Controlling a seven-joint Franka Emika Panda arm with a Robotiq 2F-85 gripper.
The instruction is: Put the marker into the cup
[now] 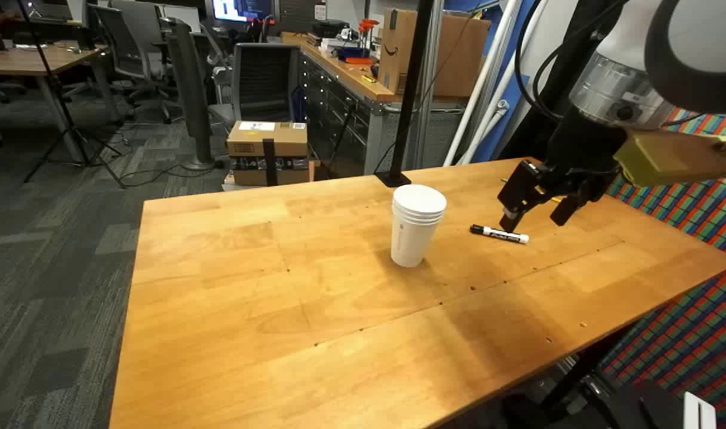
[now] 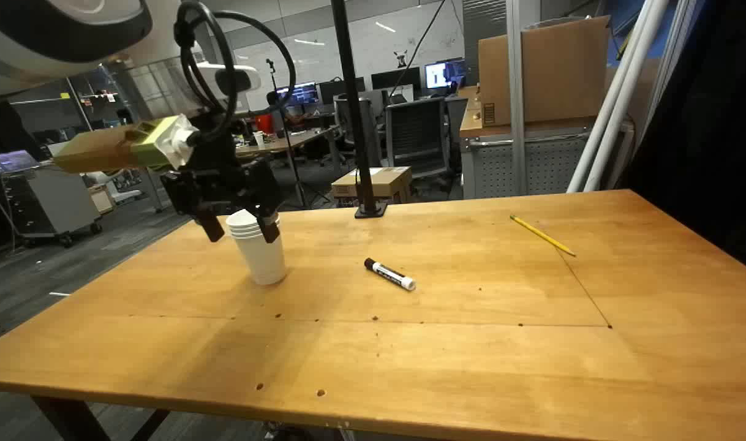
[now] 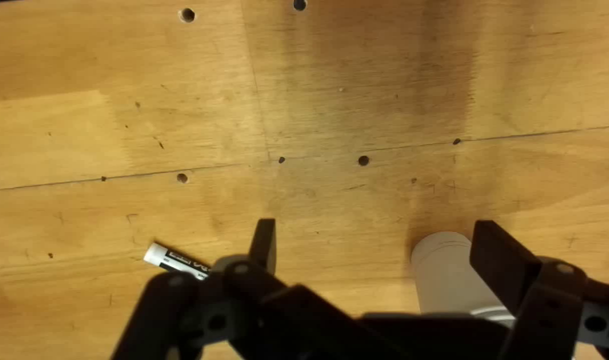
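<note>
The marker (image 1: 499, 233) lies flat on the table, white with a black label and a black cap; it shows in an exterior view (image 2: 390, 274). In the wrist view the marker (image 3: 179, 262) is partly hidden behind the left finger. The cup (image 1: 413, 238) is white and stands upright, with several stacked rims at its top; it also shows in an exterior view (image 2: 263, 257). In the wrist view the cup (image 3: 447, 275) is partly covered by the right finger. My gripper (image 1: 534, 221) is open and empty above the table (image 3: 374, 227), apart from the marker; it also shows in an exterior view (image 2: 241, 231).
A yellow pencil (image 2: 542, 235) lies on the wooden table (image 1: 250, 310), on the marker's far side from the cup. A black pole (image 2: 353, 110) stands on a base at the table's back edge. Cardboard boxes (image 1: 269, 152) and chairs are beyond the table.
</note>
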